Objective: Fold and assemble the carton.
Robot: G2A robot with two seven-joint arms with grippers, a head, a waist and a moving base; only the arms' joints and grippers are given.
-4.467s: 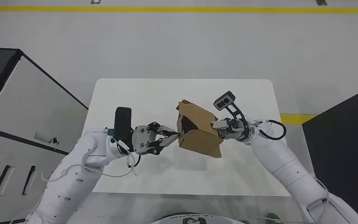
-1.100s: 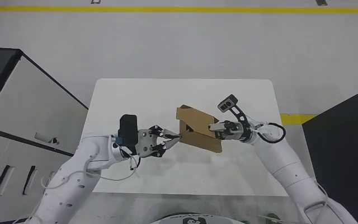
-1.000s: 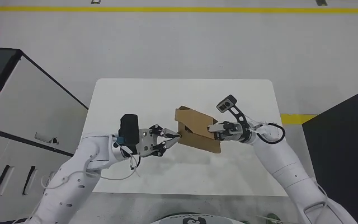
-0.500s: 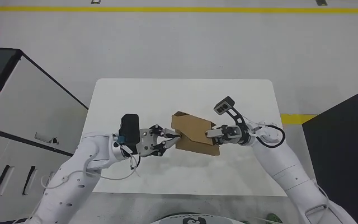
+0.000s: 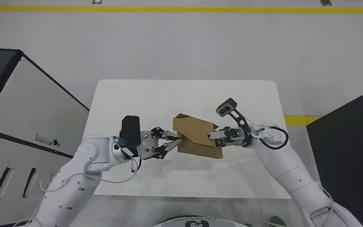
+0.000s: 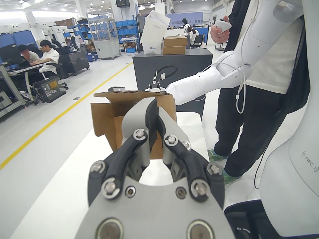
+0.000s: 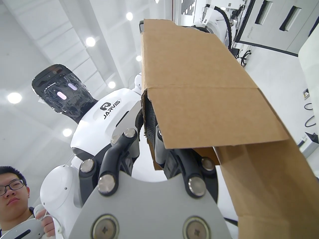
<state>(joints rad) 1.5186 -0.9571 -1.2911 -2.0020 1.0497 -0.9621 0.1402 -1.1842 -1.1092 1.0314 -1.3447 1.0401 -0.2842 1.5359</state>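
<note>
A brown cardboard carton (image 5: 195,135) is held above the middle of the white table (image 5: 142,96), between both arms. My left gripper (image 5: 176,139) is shut on a flap at its left end; the left wrist view shows the carton (image 6: 107,120) with its open end and inner flaps facing the camera, and the left gripper (image 6: 154,119) pinching a flap edge. My right gripper (image 5: 212,135) is shut on a wall at the carton's right end. From the right wrist, the carton (image 7: 199,88) stretches away from the right gripper (image 7: 149,128), which clamps its edge.
A light grey cabinet (image 5: 22,102) with black edges stands left of the table and a dark unit (image 5: 340,147) to its right. A yellow floor line (image 5: 181,9) runs behind. A person (image 6: 261,75) with a hand controller stands beside the robot.
Over the earlier frames the carton has been lowered and flattened from a taller, open shape, and it has shifted slightly left. Both grippers stayed shut on it; the right wrist turned.
</note>
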